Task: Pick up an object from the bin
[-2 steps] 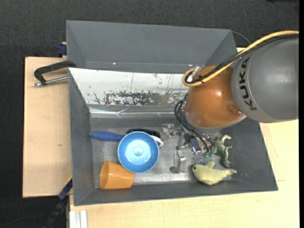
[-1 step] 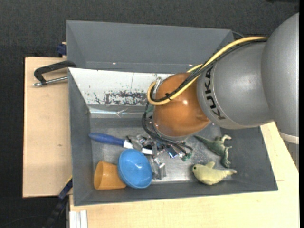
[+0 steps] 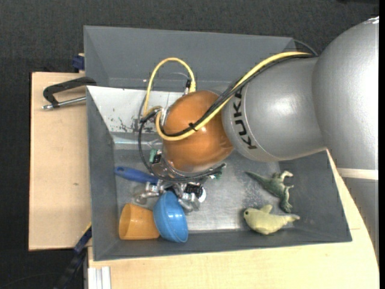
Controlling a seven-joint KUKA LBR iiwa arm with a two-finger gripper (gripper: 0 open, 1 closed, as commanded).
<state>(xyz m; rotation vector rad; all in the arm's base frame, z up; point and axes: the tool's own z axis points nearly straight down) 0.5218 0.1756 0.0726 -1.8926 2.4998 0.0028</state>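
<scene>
Your gripper [image 3: 185, 192] sits low in the near-left part of the grey metal bin [image 3: 222, 220], tucked under the arm's rounded orange wrist cover [image 3: 195, 134]. That cover and the dark hardware below it hide the working end, so you cannot tell whether it is spread, closed or grasping anything.

The nearest thing is a blue rounded plastic cup [image 3: 170, 218], lying on its side just below the gripper in the view; whether the two touch is not clear. An orange plastic cup [image 3: 137, 222] lies against the blue one's left side. Left of the gripper is a small silvery metal piece [image 3: 146, 191], too jumbled to identify. Above it, a blue plastic handle [image 3: 133, 174] pokes out leftward, its other end hidden under the cover.

Well apart to the right lie a green plastic dinosaur [image 3: 278, 185] and, just beside it, a pale yellow-green toy animal [image 3: 267, 220].

The grey arm body [image 3: 301, 101] covers the bin's far-right corner and is cut off at the right edge. A panel inside the bin, below its far wall, is pale with black specks. A pale wooden tabletop borders the bin on the left, near and right sides, with dark floor [image 3: 180, 5] beyond.
</scene>
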